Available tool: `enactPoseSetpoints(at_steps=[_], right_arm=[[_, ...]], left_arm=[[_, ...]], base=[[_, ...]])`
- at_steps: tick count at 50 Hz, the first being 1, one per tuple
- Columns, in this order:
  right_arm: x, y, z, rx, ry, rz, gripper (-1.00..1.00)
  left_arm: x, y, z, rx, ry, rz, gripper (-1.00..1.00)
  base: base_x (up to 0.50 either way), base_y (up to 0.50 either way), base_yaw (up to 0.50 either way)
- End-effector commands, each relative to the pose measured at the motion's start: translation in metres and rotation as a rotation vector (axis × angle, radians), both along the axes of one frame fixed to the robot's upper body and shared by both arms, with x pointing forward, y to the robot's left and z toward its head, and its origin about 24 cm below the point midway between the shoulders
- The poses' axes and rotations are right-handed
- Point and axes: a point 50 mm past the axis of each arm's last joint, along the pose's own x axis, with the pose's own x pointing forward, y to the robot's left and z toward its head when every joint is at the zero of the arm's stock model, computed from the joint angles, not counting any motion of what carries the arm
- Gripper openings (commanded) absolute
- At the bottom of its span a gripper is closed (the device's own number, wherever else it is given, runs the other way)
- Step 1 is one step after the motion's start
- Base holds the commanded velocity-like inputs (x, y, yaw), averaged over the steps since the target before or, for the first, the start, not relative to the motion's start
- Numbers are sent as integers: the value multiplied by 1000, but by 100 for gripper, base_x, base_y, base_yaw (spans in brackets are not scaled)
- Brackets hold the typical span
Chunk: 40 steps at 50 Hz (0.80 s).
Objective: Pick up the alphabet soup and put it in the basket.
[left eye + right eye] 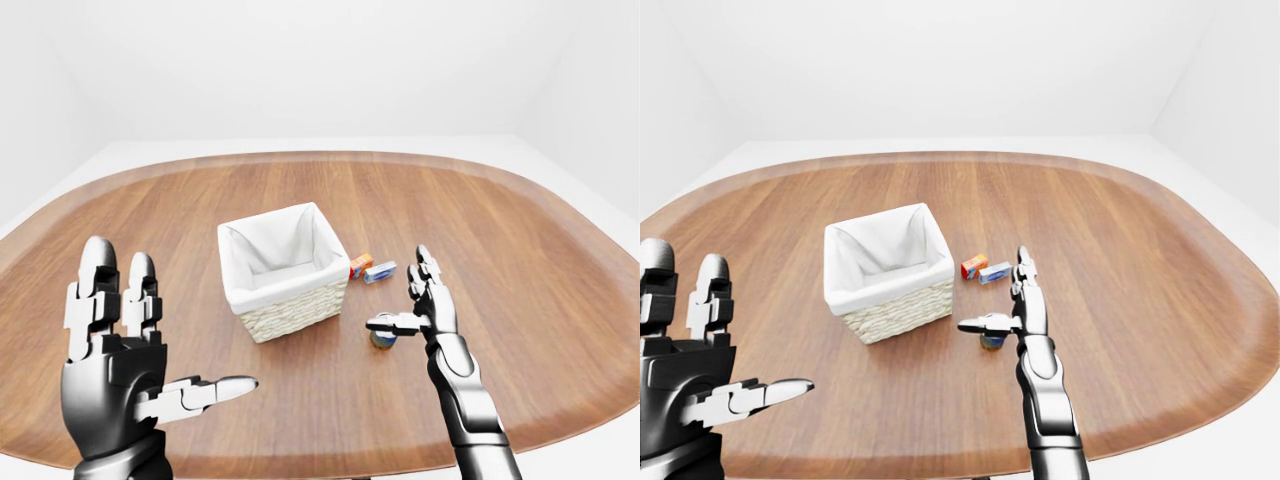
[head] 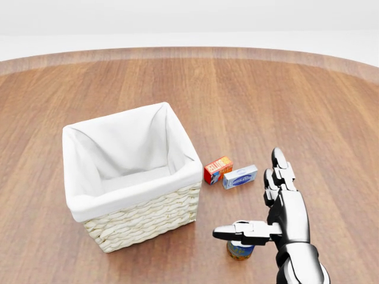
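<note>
The alphabet soup can (image 2: pixel 240 250) stands upright on the wooden table, at the bottom of the head view, right of the basket. My right hand (image 2: pixel 267 207) hovers over it, open, thumb stretched left across the can's top and fingers pointing up the view; the can is partly hidden under the thumb. The wicker basket (image 2: pixel 133 222) with a white cloth lining stands left of the can and is empty. My left hand (image 1: pixel 150 345) is open and raised at the bottom left of the left-eye view, holding nothing.
A small orange box (image 2: pixel 217 169) and a small blue-and-white box (image 2: pixel 240 176) lie side by side on the table just right of the basket, above the can. The oval wooden table (image 1: pixel 520 240) stretches around them; white floor and walls lie beyond.
</note>
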Motion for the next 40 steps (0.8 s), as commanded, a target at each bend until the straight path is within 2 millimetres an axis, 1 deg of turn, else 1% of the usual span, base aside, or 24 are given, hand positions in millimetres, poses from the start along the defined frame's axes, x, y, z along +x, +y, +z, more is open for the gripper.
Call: enactPoseSetpoints(at_steps=[1,9,12,28,40], right_arm=[[3,-4,-3,-7,4,-30,100],[5,-6,-9,-19,12,-40,100],[5,-6,-16,-31,23,-43,100],[1,-9,-33,-50,53,-39,100],[0,-10,-40,-58,86,-41,100]], left_arm=[[3,0,-2,-2,10,-2,100],[4,0,-2,-5,13,-2,100],[4,1,-2,-6,15,-3,100],[7,2,-3,-14,26,-8,100],[8,2,-4,-15,31,-9,100]], base=[[0,0,0],[0,0,0],[0,0,0],[0,0,0],[0,0,0]])
